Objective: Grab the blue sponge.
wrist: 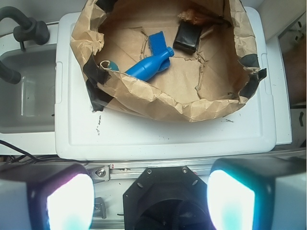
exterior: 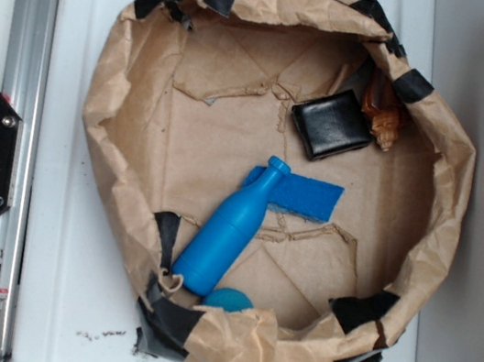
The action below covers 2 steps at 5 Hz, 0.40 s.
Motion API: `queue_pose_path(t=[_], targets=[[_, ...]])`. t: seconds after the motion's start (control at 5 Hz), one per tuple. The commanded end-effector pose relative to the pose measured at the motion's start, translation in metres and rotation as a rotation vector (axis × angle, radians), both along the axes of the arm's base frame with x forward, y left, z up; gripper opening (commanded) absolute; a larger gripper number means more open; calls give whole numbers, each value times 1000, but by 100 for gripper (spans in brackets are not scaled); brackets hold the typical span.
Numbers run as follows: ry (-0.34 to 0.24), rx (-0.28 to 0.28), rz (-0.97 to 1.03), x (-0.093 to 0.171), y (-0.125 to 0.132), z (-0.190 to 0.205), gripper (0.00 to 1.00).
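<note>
The blue sponge (exterior: 303, 195) lies flat on the floor of a crumpled brown paper bin (exterior: 120, 77), its left end under the neck of a blue plastic bottle (exterior: 226, 230). The wrist view shows the same blue sponge (wrist: 157, 42) behind the bottle (wrist: 146, 67). My gripper (wrist: 150, 203) hangs far back from the bin, above the black robot base (wrist: 165, 201). Its two fingers stand wide apart with nothing between them. The gripper is out of the exterior view.
A black wallet (exterior: 330, 124) and a brown crumpled object (exterior: 385, 112) lie at the bin's far side. A teal ball (exterior: 228, 299) sits by the bottle's base. The bin rests on a white lid (wrist: 168, 134). A grey sink (wrist: 24, 96) is at left.
</note>
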State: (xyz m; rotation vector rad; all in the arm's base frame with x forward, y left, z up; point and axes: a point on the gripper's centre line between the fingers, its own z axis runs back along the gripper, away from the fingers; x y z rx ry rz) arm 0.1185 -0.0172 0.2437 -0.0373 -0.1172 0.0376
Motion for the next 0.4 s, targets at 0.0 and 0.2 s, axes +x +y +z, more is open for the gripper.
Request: queue_pose_path(t=[0.0,0.2], targets=[[0,0,0,0,0,0,100],[-8,93,96,50,22,-38,100]])
